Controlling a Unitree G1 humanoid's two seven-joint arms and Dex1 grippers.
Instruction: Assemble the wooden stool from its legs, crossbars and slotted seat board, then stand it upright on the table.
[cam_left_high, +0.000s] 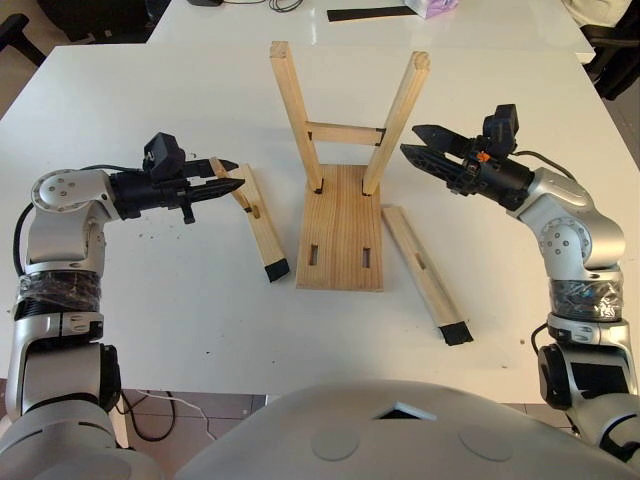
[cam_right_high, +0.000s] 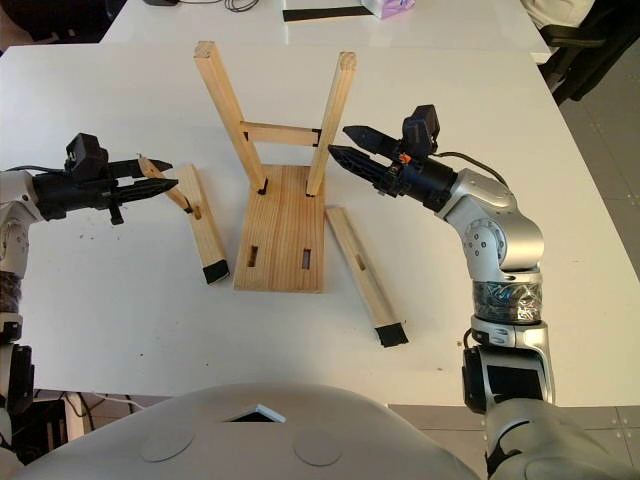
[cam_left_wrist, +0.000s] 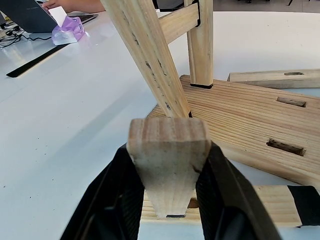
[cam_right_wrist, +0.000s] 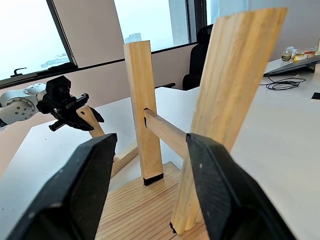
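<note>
On the white worktop (cam_left_high: 150, 300), closest to its front edge, the right loose leg (cam_left_high: 420, 270) lies flat just beside the right edge of the seat board (cam_left_high: 340, 235), with its black-capped end toward the front. The seat board lies flat at the middle of the worktop, its length running front to back, with 2 empty slots (cam_left_high: 314, 255) at its near end. Just beside its left edge lies the left loose leg (cam_left_high: 262, 228), also flat, with its black cap toward the front. A short crossbar (cam_left_wrist: 169, 150) is held with 1 end just beside this leg's slot and tilts up toward the worktop's left edge. The left hand (cam_left_high: 238, 174) pinches the other end between its 2 fingers. Level with it, on the other side of the board, the right hand (cam_left_high: 409, 140) is spread wide and grips nothing. It is just to the right of the right upright leg (cam_left_high: 398, 120), and contact cannot be judged. That leg and the left upright leg (cam_left_high: 297, 110) stand in the slots at the board's far end and lean toward the back edge. A fitted crossbar (cam_left_high: 343, 133) joins them.
</note>
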